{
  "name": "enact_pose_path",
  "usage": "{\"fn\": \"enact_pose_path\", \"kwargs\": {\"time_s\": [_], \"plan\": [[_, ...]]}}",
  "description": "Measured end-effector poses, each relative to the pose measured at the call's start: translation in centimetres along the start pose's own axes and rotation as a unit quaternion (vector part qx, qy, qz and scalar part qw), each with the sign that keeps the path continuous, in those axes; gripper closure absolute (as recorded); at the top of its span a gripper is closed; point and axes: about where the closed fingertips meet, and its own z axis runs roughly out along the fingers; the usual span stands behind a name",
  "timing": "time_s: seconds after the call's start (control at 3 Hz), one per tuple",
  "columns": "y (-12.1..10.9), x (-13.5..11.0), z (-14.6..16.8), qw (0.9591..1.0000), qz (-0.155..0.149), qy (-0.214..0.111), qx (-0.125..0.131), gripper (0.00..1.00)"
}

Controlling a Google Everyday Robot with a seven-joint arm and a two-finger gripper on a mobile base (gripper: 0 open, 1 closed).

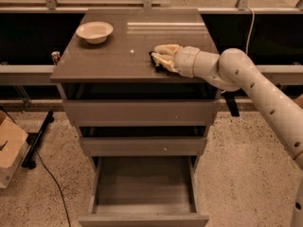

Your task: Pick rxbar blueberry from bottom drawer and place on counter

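Claw low on counter, near front edge, right of centre, releasing dark bar onto the top. Step: placing. Next: lift straight up w/o dragging it. Bar mostly hidden; long axis approx front-to-back, unsure. Bottom drawer open.
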Motion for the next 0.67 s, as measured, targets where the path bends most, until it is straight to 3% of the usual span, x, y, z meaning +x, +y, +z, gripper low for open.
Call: {"fn": "enact_pose_path", "kwargs": {"time_s": [0.33,0.67], "plan": [[-0.05,-0.1,-0.01,1.0,0.0,0.0,0.0,0.0],[-0.31,-0.62,-0.07,1.0,0.0,0.0,0.0,0.0]]}}
